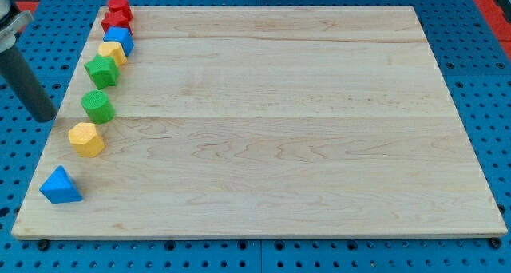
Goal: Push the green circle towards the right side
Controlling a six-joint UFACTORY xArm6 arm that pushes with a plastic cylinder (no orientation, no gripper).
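One view only: found the green circle (97, 106) at the view's left edge of the board (279, 145), between a green block (102, 70) above and a yellow hexagon (86, 139) below, both near. Judged the risk a skewed push, catching a neighbour or glancing off the round side. Saw no jaws to open or shut, only my tip (45, 116), off the board, left of the circle, not touching.

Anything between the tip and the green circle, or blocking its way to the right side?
Nothing visible. My tip sits off the board's left edge, just left of the green circle, with only a bare gap between them. To the circle's right, the wooden board holds no blocks.
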